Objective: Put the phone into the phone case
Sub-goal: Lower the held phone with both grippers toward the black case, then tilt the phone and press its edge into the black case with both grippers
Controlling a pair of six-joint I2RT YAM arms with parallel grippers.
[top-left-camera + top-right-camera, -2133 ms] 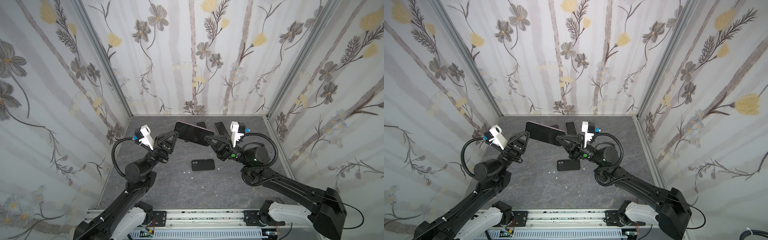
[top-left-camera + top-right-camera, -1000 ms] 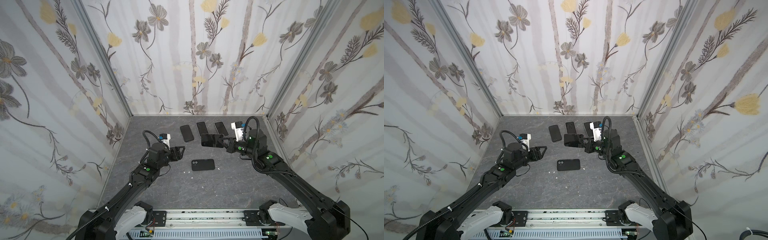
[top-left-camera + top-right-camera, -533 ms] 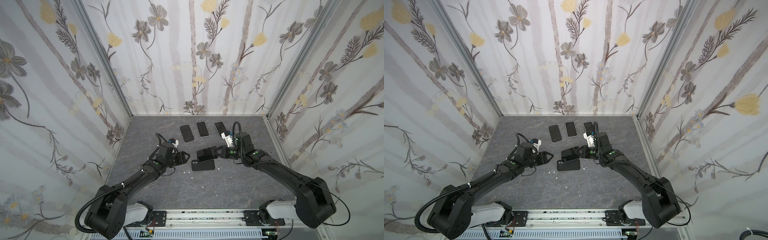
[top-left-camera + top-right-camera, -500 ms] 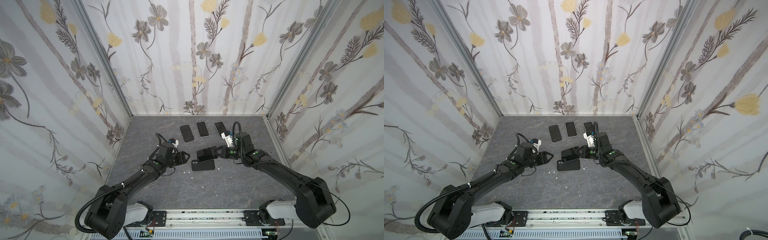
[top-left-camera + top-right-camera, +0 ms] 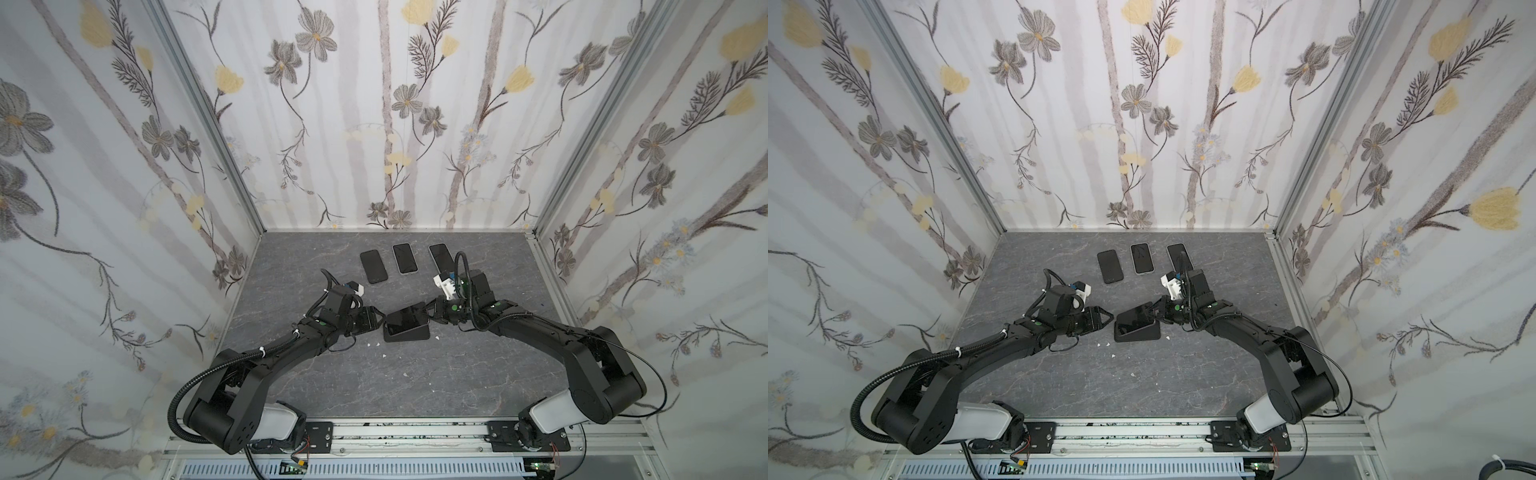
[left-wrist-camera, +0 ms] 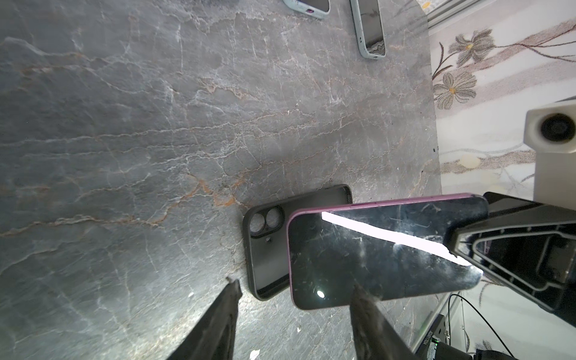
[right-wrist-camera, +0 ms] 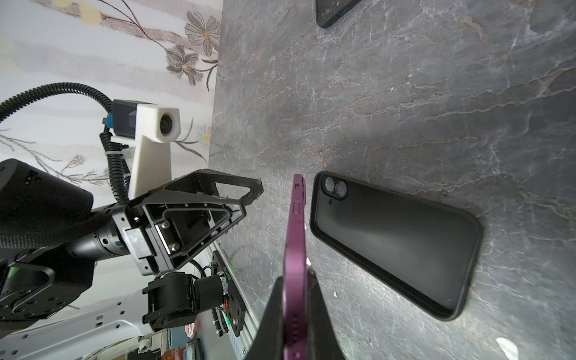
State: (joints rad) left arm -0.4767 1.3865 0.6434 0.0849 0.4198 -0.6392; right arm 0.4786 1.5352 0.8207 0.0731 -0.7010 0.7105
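Right gripper (image 5: 431,316) clamping phone (image 5: 405,318) by end, mid-frame; likely rigid, slick, fragile: rim gripping safest. Left gripper (image 5: 380,321) gaping beside phone case (image 5: 411,333).

Top views overhead, facing down (near-identical); wrist views close, share phone case (image 6: 266,258).

Glossy scratched glass phone (image 6: 374,265), matt black case (image 7: 389,243), veined stone-look tabletop (image 6: 156,124)

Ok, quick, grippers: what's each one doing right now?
Left gripper: open, holding nothing, jaws apart at the free end of the phone.
Right gripper: shut on the phone, holding it tilted over the phone case.
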